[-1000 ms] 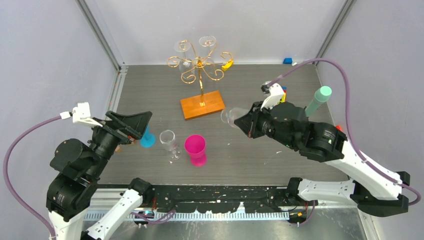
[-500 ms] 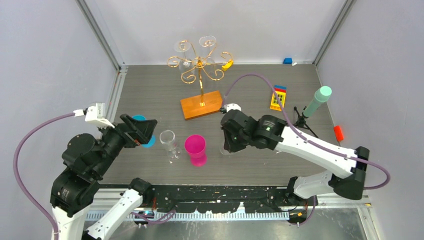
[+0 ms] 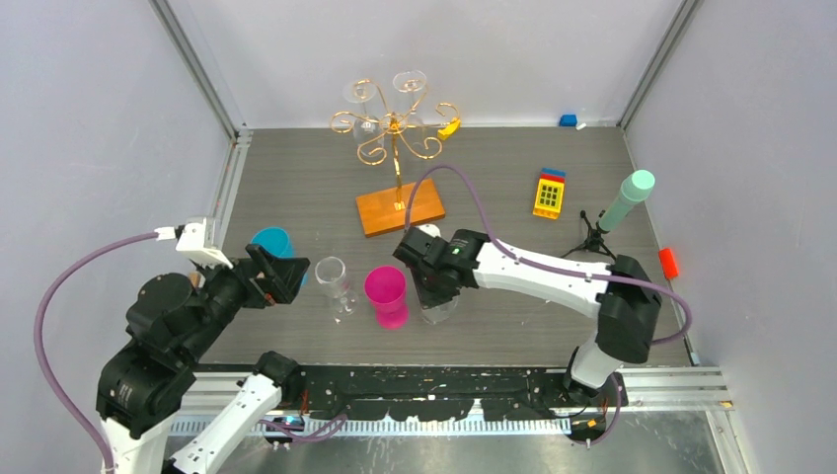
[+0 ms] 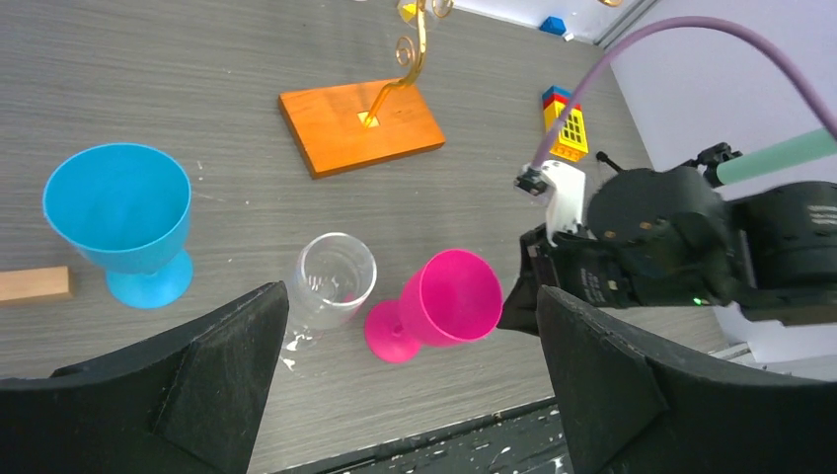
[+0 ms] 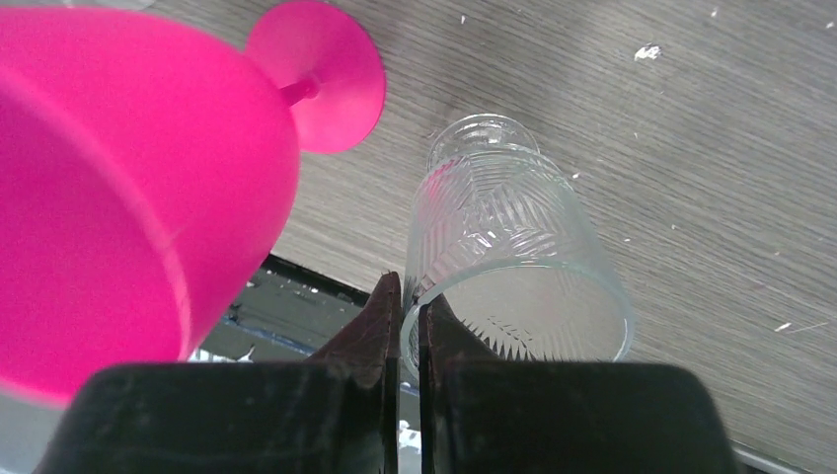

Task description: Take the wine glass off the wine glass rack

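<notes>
A clear patterned wine glass [image 5: 498, 227] is off the gold wire wine glass rack [image 3: 397, 126] and sits low near the table's front edge, just beside a pink goblet [image 3: 386, 289]. The right gripper [image 5: 409, 296] pinches its rim, fingers nearly together. Letting go seems all that remains. Two other clear glasses [image 3: 410, 81] are up on the rack. The left gripper [image 4: 410, 296] hovers spread wide. The table [image 3: 296, 178] is dark grey woodgrain, enclosed by pale grey walls [image 3: 89, 99].

— What kind of place is shown?
— A robotics lab cell: a grey tabletop [image 3: 296, 168] is enclosed by plain panels [image 3: 79, 118] and aluminium posts [image 3: 194, 64], and two cabled arms [image 3: 158, 331] are bolted to a rail [image 3: 424, 380].
</notes>
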`<state>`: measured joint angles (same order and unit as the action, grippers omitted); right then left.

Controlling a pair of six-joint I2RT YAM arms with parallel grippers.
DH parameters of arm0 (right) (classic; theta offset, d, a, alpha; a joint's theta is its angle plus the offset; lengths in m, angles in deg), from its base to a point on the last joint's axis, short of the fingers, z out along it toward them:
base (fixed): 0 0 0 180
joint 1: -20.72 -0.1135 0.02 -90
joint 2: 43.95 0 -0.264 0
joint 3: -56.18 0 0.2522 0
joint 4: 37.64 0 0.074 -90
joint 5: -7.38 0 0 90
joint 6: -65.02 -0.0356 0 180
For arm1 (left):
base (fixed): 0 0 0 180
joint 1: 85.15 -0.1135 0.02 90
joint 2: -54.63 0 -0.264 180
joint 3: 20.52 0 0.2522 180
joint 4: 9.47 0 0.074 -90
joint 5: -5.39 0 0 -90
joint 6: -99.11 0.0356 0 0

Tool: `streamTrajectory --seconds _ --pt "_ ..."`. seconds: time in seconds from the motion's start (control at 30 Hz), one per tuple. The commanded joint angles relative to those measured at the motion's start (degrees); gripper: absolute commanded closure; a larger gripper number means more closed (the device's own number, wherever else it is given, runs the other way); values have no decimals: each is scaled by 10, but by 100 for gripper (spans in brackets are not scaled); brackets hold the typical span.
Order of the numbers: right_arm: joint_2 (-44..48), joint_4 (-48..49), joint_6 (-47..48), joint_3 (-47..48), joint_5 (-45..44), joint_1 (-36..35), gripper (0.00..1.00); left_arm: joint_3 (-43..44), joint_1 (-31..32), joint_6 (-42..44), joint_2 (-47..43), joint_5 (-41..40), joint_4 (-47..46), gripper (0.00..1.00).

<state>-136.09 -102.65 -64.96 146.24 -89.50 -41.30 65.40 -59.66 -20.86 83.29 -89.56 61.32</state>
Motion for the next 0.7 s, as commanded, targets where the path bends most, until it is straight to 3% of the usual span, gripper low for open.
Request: streamTrajectory --seconds 0.0,0.17,0.4,0.67 --pt "-27 23 -33 29 -10 3 100 3 -2 22 -27 -7 23 0" --pt "-51 18 -58 38 -19 2 94 6 -2 31 -41 -1 43 0" --pt "-53 -7 -70 56 -38 2 70 24 -2 36 -40 2 75 0" --pt "-13 -23 -56 99 -83 2 59 66 -2 37 -27 -6 114 0"
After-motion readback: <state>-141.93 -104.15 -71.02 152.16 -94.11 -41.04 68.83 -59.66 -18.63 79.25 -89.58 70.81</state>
